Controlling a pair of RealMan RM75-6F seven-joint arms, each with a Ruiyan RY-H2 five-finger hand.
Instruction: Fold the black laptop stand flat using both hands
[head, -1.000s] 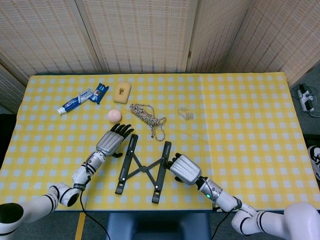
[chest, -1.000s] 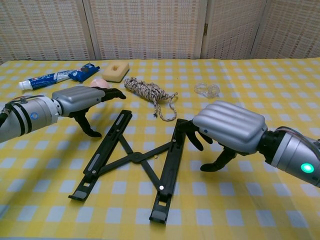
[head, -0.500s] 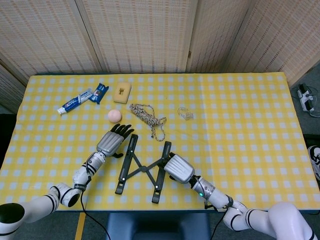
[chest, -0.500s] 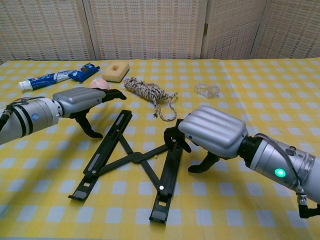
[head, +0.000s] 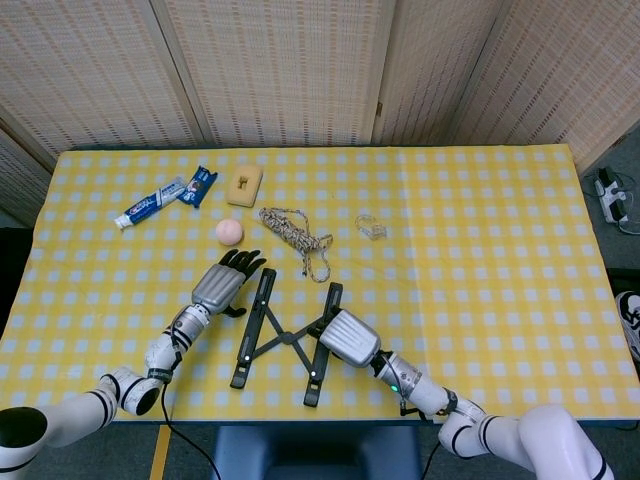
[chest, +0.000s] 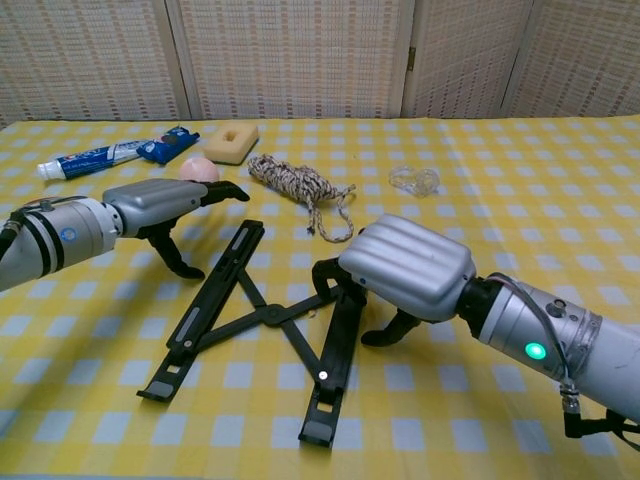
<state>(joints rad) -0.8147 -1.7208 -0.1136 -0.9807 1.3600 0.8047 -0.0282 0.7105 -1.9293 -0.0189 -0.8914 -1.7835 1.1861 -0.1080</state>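
At lower centre the laptop stand (chest: 270, 315) lay splayed, right hand (chest: 405, 265) curled over its right rail, grasp unconfirmed, left hand (chest: 165, 205) spread beside the left rail; closing appeared underway, requiring inward pressure.

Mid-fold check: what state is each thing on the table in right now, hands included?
Laptop stand: spread open, lying on the cloth, not yet folded.
Right hand: over the stand's right rail, fingers curled onto it.
Left hand: beside the left rail, not gripping it.
Toothpaste tube: lying flat.
Rope: loose heap.
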